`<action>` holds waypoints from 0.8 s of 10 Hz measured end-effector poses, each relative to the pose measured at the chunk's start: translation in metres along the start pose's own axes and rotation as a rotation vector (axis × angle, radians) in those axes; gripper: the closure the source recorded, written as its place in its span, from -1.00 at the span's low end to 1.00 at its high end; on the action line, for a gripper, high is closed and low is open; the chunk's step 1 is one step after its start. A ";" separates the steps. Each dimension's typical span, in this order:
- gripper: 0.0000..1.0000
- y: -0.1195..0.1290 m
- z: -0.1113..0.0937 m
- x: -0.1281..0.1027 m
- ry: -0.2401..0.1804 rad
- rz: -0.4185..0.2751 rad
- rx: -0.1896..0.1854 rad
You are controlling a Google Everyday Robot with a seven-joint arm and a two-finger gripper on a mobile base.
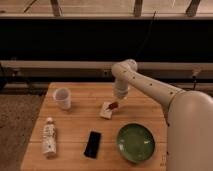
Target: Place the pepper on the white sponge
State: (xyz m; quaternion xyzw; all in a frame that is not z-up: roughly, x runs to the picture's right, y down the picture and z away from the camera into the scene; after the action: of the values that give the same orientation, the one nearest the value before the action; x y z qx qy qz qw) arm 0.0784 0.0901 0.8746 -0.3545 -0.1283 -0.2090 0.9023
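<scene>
Camera view, single frame, catalogued from the task's thing outward. Item one: small dark red-brown glossy pepper [114,105], an elongated pod, at the upper right edge of the small cream-white rectangular sponge block [106,110], touching or directly over it; whether it rests fully on the sponge cannot be told. Item two: that sponge, lying flat near the middle of the light wooden slatted bench [80,125]. Item three: pincer [116,103] at the end of the white robot arm [145,85], reaching down from the right and sitting at the pepper, right over the sponge's upper right corner; whether the pincer is spread, pressed together or pinching the pod cannot be told. Item four: round dark green glazed plate [135,142], on the bench to the lower right of the sponge, apart from it. Item five: flat black rectangular phone-like slab [92,144], lying on the bench below the sponge and left of the plate, apart from both. Item six: white tapered cup [63,98], upright at the bench's upper left, well apart from the sponge. Item seven: white plastic bottle with printed label [48,137], lying on its side along the bench's left edge, below the cup. Item eight: large white rounded robot body [192,135], filling the right side of the frame beside the bench.
</scene>
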 end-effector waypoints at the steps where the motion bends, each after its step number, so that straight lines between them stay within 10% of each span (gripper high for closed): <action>1: 1.00 -0.003 -0.003 -0.006 -0.008 -0.018 0.004; 8: 1.00 0.001 -0.003 -0.057 -0.048 -0.159 -0.026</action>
State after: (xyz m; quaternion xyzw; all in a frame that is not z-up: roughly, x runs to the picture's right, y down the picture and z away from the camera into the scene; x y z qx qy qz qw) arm 0.0290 0.1050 0.8504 -0.3597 -0.1747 -0.2729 0.8750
